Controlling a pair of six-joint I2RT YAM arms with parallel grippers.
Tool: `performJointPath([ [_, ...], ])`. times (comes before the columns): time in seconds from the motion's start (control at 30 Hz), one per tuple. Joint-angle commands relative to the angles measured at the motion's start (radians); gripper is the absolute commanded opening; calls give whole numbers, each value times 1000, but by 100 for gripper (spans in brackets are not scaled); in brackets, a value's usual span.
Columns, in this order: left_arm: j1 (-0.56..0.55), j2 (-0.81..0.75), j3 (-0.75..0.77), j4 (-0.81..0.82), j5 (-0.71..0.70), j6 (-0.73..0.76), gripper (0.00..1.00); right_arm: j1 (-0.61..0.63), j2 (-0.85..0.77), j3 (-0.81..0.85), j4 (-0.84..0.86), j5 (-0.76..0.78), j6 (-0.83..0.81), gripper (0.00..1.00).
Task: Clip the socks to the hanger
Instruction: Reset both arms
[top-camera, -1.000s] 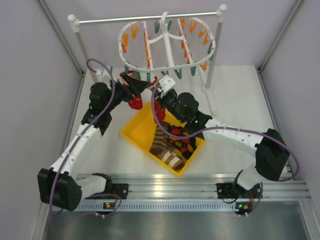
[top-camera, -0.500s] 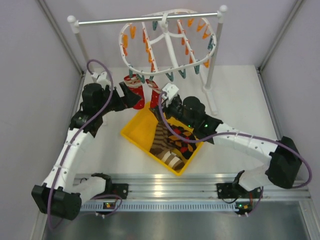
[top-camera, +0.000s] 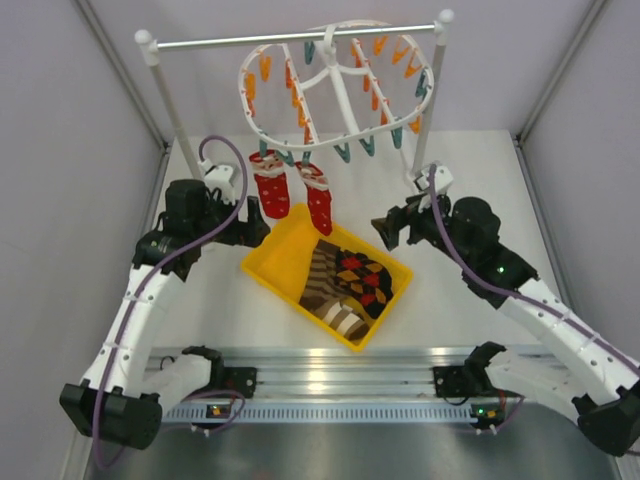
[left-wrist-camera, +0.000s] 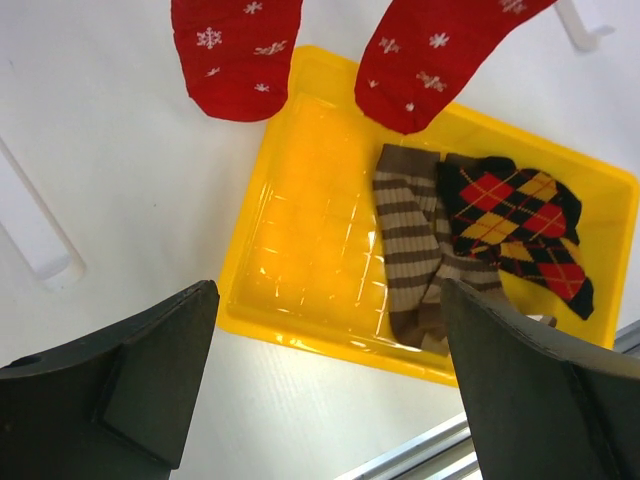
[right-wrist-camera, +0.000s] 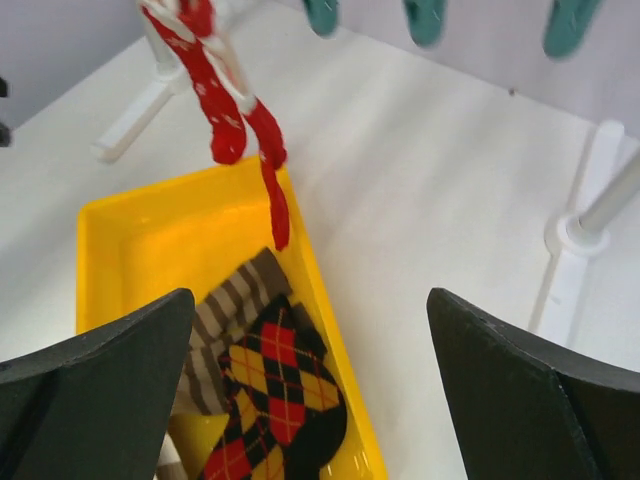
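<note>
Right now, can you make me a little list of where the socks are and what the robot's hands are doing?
red socks: both hang from clips on the round hanger
hanger: hangs on the rail stand
yellow tray: holds a brown striped sock and an argyle sock
left hand: open, empty, left of the tray
right hand: open, empty, right of the tray

Two red socks (top-camera: 271, 187), one hanger (top-camera: 333, 74), one yellow tray (top-camera: 283, 258)
</note>
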Motion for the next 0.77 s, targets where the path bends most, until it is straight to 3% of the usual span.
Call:
performJointPath([
  [0.0,4,-44,-38,-27,6,100,98,-97,-117,-76,-95,-52,90,100],
  [0.27,16,-68,-87,-26,32,100,98,-229,-320,-291,-112,-69,130,100],
  [0.73,83,-85,-87,5,42,47,98,-301,-409,-330,-87,-107,134,100],
])
